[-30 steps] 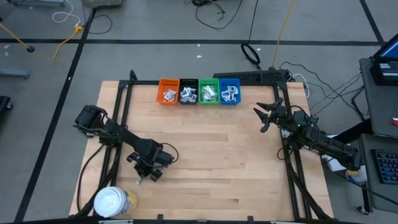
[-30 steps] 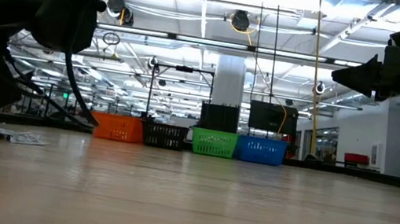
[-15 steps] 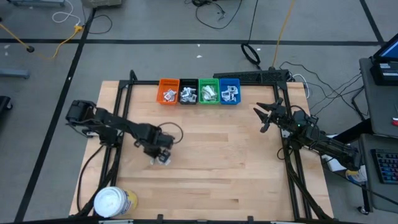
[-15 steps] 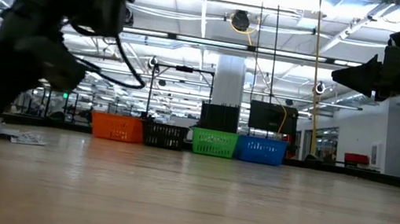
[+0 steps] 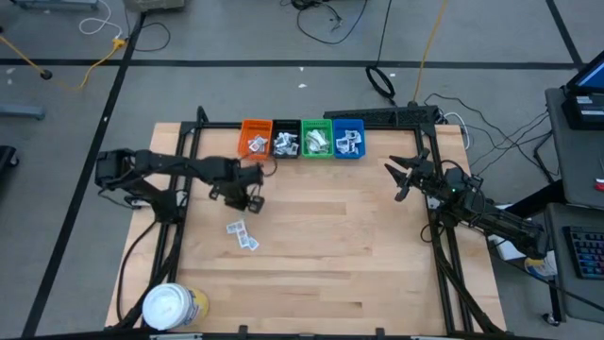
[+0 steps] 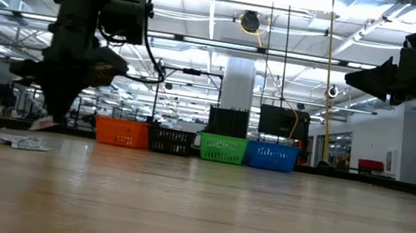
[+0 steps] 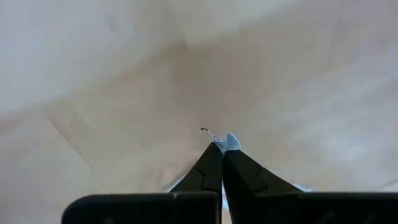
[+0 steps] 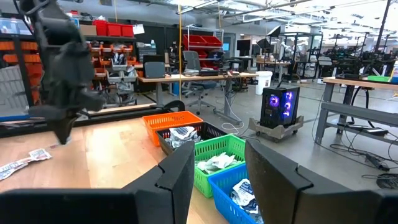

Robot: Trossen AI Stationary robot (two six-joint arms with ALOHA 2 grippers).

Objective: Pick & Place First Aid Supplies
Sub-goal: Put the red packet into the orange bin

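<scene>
My left gripper (image 5: 251,199) hangs over the table's left middle, a little in front of the orange bin (image 5: 255,139), shut on a small white packet (image 7: 229,142). In the low view the packet (image 6: 43,122) shows at the fingertips, above the table. Two more white packets (image 5: 243,235) lie flat on the wood nearer the front edge; the low view shows them too (image 6: 11,139). My right gripper (image 5: 400,176) waits open at the right side, up off the table. My left gripper pinches the small white packet between its two fingers. Only a corner (image 7: 230,143) sticks out past the fingertips (image 7: 214,163). The fingers come from above, pointing steeply down. The packet is lifted clear of the table.
Orange, black (image 5: 285,140), green (image 5: 316,139) and blue (image 5: 348,139) bins stand in a row at the far edge, each holding packets. A white-lidded yellow tub (image 5: 173,305) stands at the near left corner. Bare wood lies between the bins and the loose packets.
My left gripper has swung from beside the tub toward the table's far edge and somewhat right. It shut on a packet near the tub, then rose with that packet at its fingertips. The other two packets stay on the wood.
</scene>
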